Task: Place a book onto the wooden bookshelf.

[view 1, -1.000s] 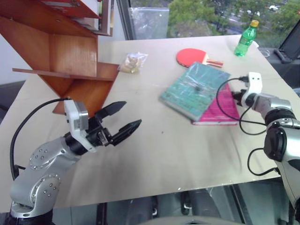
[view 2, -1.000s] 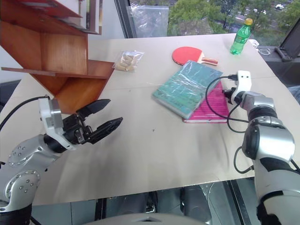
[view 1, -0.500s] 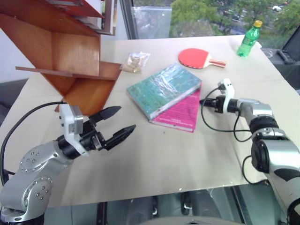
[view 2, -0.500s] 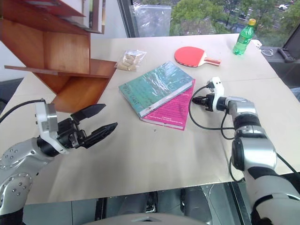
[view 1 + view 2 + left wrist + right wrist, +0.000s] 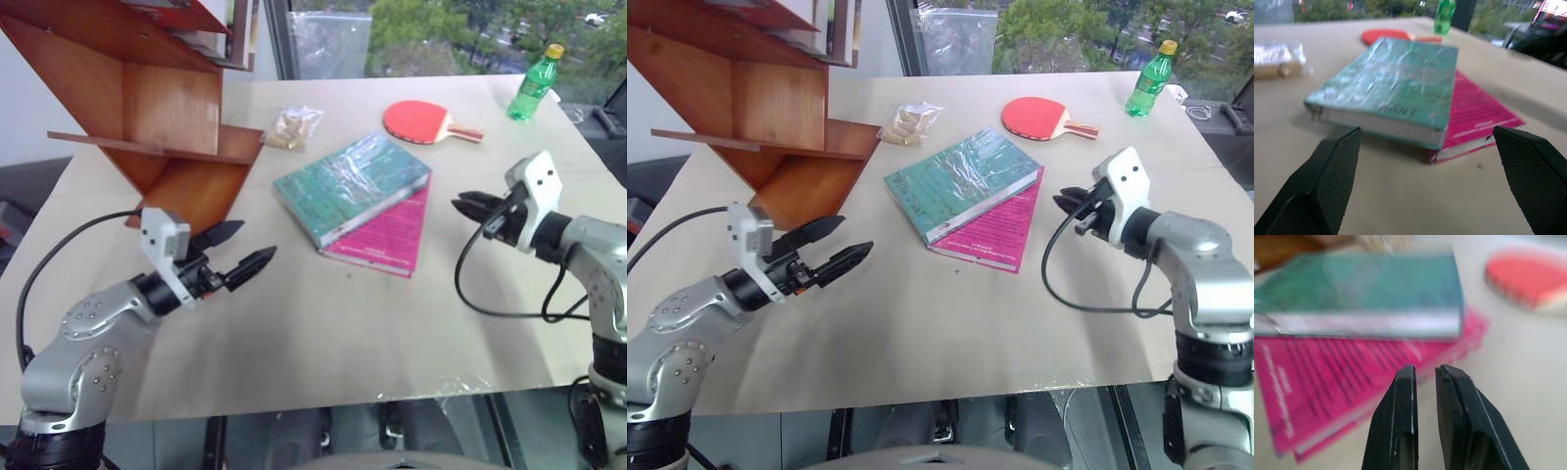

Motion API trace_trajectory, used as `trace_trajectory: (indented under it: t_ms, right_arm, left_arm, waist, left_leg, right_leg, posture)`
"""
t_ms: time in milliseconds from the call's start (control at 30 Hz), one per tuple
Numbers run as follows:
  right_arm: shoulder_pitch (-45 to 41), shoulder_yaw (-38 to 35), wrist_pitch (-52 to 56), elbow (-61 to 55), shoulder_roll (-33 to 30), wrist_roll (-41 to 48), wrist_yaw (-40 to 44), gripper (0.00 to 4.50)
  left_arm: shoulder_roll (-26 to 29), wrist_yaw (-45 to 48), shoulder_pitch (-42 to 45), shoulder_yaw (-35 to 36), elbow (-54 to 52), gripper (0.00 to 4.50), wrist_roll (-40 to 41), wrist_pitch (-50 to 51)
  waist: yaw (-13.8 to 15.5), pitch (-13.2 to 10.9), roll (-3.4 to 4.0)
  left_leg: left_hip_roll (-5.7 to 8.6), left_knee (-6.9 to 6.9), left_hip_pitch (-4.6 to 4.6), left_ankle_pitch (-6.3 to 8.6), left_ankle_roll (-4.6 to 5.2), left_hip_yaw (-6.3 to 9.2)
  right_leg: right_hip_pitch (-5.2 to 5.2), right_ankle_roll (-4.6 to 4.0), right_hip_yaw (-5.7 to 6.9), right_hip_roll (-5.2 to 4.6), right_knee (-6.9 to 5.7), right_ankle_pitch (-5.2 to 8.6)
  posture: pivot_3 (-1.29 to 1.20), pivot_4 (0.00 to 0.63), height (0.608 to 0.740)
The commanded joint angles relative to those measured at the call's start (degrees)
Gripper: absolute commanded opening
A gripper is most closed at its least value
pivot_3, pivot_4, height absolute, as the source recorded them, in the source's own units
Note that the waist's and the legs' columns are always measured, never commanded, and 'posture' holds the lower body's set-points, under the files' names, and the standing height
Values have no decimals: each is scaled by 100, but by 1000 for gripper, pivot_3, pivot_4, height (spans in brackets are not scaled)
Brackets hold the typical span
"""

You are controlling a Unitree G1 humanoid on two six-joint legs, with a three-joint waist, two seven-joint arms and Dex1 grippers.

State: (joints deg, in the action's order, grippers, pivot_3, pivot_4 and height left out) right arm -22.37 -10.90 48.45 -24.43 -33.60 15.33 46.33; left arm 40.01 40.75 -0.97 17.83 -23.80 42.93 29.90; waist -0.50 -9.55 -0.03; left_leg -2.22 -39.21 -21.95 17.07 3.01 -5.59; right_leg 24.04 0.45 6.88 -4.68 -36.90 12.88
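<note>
The teal-green book (image 5: 349, 186) lies flat at mid-table, partly on top of a magenta-pink book (image 5: 386, 235). At the back left stands the wooden bookshelf (image 5: 147, 108), reddish-brown with slanted panels. My left gripper (image 5: 257, 241) hovers open over the table in front of the shelf, pointing at the books from their left, and in the left wrist view the book (image 5: 1391, 78) lies beyond its spread fingers. My right gripper (image 5: 458, 203) is shut and holds nothing, a short way to the right of the pink book and clear of it.
A red table tennis paddle (image 5: 416, 121), a green bottle (image 5: 536, 82) and a clear bag of snacks (image 5: 289, 127) lie towards the back of the beige table (image 5: 323, 333). A black cable loops from my right wrist. The table's front edge is near.
A second ago the right gripper pushed both books leftwards and turned them. It has since drawn back to the right and risen off them. The left gripper has shifted slightly.
</note>
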Motion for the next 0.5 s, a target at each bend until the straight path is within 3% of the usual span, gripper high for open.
trace_trajectory:
  t_ms: [33,133,267,367,433,500]
  right_arm:
    - [293,363,-3,-959,-318,202,58,913]
    - [26,860,269,-1211,-9,467,-198,2181]
    - [-740,2377,235,-1041,819,27,-815,3654]
    - [-1456,2833,228,-381,1475,-123,-1122,3498]
    - [-1917,3008,106,82,1903,-141,-1209,2869]
    - [-2306,3118,-32,553,2192,-251,-1289,1893]
  left_arm:
    - [30,224,152,-178,70,4500,-137,-103]
    - [76,563,171,-182,234,4500,-246,-343]
    - [275,1145,-23,303,461,4500,-70,-465]
    - [389,1390,-151,553,632,4500,-131,-555]
    - [442,1485,-257,733,635,4500,-125,-592]
    - [449,1496,-340,869,592,4500,-108,-590]
  waist:
    - [17,-1,-4]
    - [-31,-5,-11]
    - [-70,-6,-10]
    - [-54,-7,-11]
    - [-23,-6,-15]
    - [-15,-3,-21]
  left_leg:
    - [4,0,-4,0,1,0]
    - [2,0,0,0,1,-7]
    - [-14,1,6,-2,-4,-6]
    - [-13,1,-7,-9,-14,-6]
    - [-8,-1,-10,-9,-14,-9]
    - [-1,-6,-18,-9,-13,-8]
  right_leg:
    - [1,1,1,-4,4,0]
    - [1,0,-7,0,5,-1]
    - [7,-3,-11,17,0,1]
    - [32,-7,-13,19,-18,2]
    - [34,-8,-10,13,-19,1]
    - [35,-8,3,6,-17,1]
  posture:
    - [0,150,740]
    - [0,150,740]
    - [0,150,740]
    - [0,150,740]
    - [0,150,740]
    - [0,150,740]
